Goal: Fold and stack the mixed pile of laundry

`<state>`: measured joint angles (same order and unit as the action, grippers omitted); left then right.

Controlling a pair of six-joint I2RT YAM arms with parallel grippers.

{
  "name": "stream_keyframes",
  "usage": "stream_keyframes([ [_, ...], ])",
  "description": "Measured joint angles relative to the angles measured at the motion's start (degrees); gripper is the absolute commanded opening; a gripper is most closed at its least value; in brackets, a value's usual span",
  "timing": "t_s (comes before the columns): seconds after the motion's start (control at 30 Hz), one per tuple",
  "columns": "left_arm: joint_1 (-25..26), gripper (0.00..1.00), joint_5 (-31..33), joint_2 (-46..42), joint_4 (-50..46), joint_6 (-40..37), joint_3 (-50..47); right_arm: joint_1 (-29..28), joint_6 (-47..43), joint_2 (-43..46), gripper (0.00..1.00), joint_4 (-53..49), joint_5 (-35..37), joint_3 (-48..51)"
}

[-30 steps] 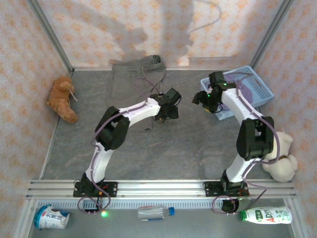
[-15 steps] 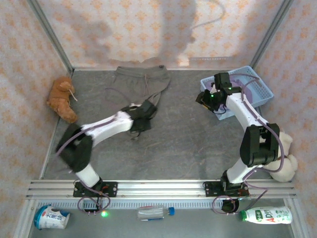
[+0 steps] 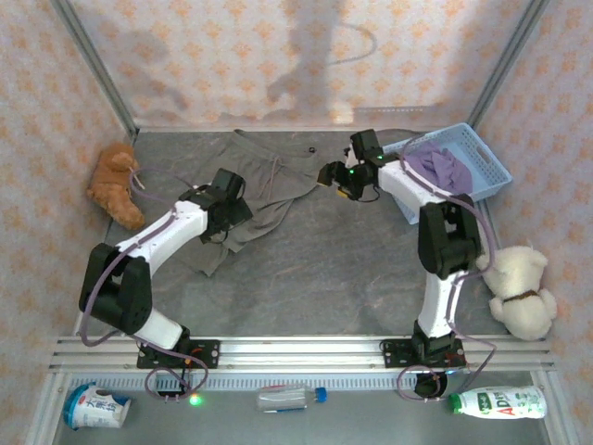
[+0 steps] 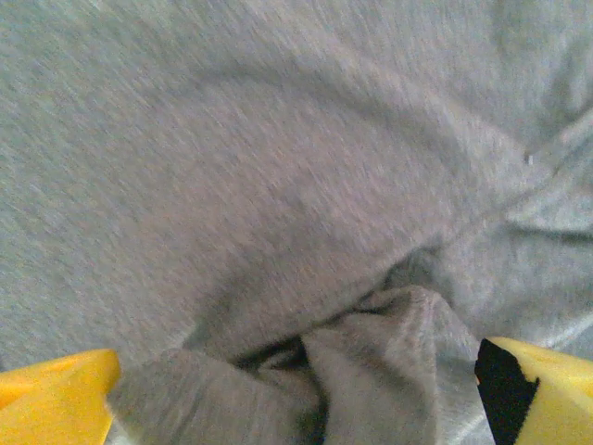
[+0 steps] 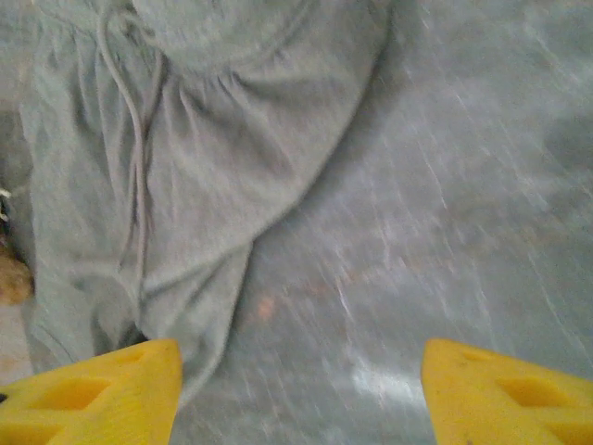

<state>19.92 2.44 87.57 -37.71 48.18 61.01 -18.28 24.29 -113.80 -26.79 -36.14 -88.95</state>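
- Grey counter [image 3: 352,269], walled on three sides, bare through the middle.
- Grey-brown trousers [image 3: 269,176] spread at the back, left of centre; overhead, purple shirt [image 3: 437,167] heaped in basket [image 3: 482,153].
- Left gripper [image 4: 296,399] spread wide over bunched trousers, right gripper [image 5: 296,389] likewise over bare counter beside them; both empty.

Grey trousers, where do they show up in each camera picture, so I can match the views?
Top external: the grey trousers lie spread at the back of the table, left of centre.
Left wrist: grey cloth across the frame, with a bunched fold low down between the yellow fingers.
Right wrist: upper left, with bare table to the right.
Shared landmark: the drawstring, seen in the top and right wrist views.
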Motion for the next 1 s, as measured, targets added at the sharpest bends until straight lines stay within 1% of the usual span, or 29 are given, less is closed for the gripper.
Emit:
stream_keyframes([
  [0.1,3.8,0.98,-0.8,1.0,0.7,0.5,-1.5,0.1,1.9,-8.0,0.71,2.7,-0.6,-6.8],
  [0.17,6.0,0.91,-1.5,1.1,1.6,1.4,-3.7,0.2,3.2,-12.9,0.70,3.8,-1.1,-11.1],
  [0.2,6.8,0.84,-2.0,1.1,1.9,1.9,-5.0,0.2,3.8,-15.3,0.70,4.2,-1.2,-13.1],
  [0.23,7.1,0.75,-2.2,1.2,2.1,2.4,-6.0,0.2,4.3,-17.1,0.68,4.5,-1.3,-14.7],
  [0.3,7.1,0.46,-2.1,1.9,2.5,3.4,-7.6,0.2,5.2,-20.8,0.57,4.6,-1.5,-17.9],
  [0.33,7.0,0.33,-2.0,2.3,2.6,3.9,-7.9,0.2,5.5,-22.2,0.46,4.7,-1.6,-19.1],
  [0.37,6.9,0.18,-1.9,2.6,2.6,4.1,-7.9,0.2,6.0,-23.1,0.31,3.6,-1.6,-20.3],
  [0.4,6.9,0.00,-1.9,2.8,2.8,4.1,-7.8,0.5,6.0,-23.5,0.17,3.3,-1.8,-21.4],
  [0.43,6.9,0.00,-1.7,2.8,2.7,4.1,-7.8,0.6,6.0,-24.3,0.00,3.3,-1.8,-22.9],
  [0.5,6.9,0.00,-0.9,2.8,2.1,3.8,-7.0,0.6,6.0,-25.1,0.00,3.2,-1.8,-25.0],
  [0.57,6.3,0.00,-0.2,2.7,1.0,3.1,-5.7,0.6,5.6,-24.9,0.00,3.1,-1.7,-25.2],
  [0.67,2.9,0.00,0.2,1.1,-0.4,1.8,-3.9,1.1,4.8,-22.3,0.00,2.0,-1.2,-22.4],
  [0.73,-0.3,0.00,0.4,-1.2,-2.1,0.0,-2.0,2.1,4.1,-18.3,0.00,0.2,-1.2,-18.7],
  [0.8,-2.8,0.00,1.1,-3.7,-3.7,-2.7,2.0,3.9,3.5,-12.1,0.00,-3.0,-1.2,-15.0],
  [0.9,-4.3,0.00,0.7,-6.2,-4.1,-7.7,10.5,6.8,2.0,-2.6,0.00,-8.7,-1.2,-14.2],
  [1.0,-5.1,0.00,-1.5,-5.9,-4.2,-11.3,18.9,8.7,1.1,6.8,0.00,-14.4,-1.2,-15.5],
])
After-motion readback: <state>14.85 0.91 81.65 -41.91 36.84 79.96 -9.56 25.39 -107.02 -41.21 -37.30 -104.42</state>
